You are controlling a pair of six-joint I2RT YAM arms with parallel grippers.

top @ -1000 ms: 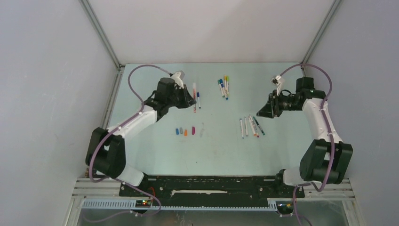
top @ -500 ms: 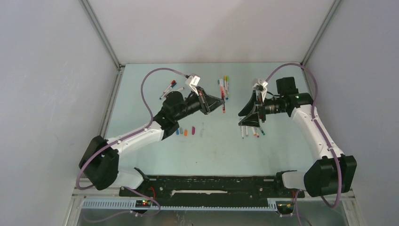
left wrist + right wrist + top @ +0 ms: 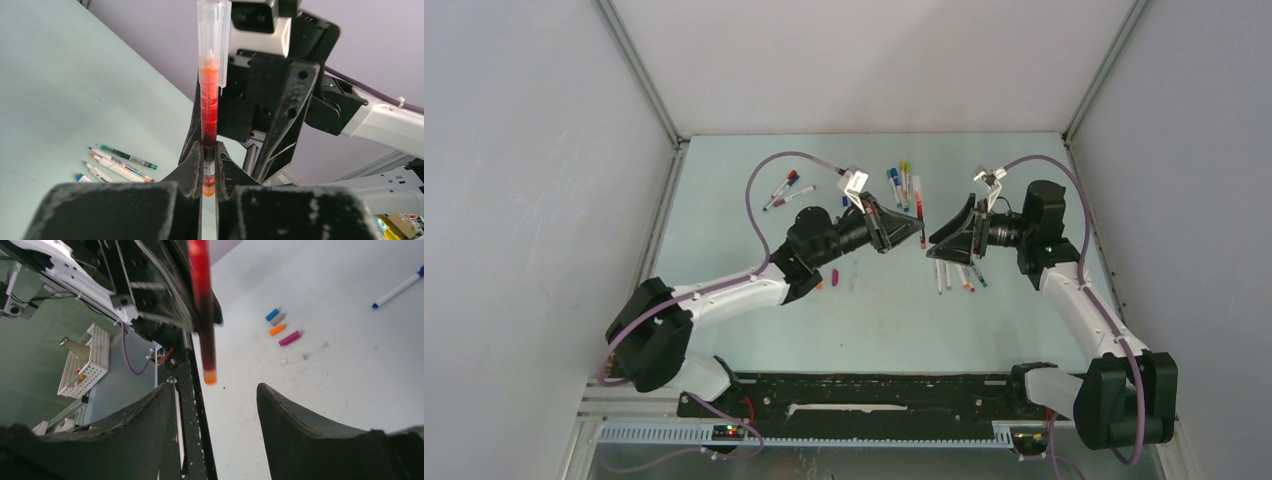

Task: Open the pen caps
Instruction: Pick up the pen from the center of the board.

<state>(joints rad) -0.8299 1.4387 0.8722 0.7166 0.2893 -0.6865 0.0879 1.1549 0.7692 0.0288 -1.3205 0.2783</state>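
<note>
now, your left gripper [image 3: 209, 165] pinches the red pen [image 3: 210, 107] mid-air above the table; your right gripper [image 3: 215, 405] gapes empty beside it. line its jaws squarely over the clear cap [image 3: 214, 35] before closing.

Two robot arms [image 3: 724, 295], four loose pen caps [image 3: 282, 327] visible on tabletop [image 3: 754, 250], one red pen [image 3: 210, 105] in left end effector [image 3: 208, 170], right end effector [image 3: 215, 405] empty

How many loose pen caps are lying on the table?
4, clustered together: blue cap, grey cap, orange cap, magenta cap. A pale piece beside them may be a fifth.
</note>
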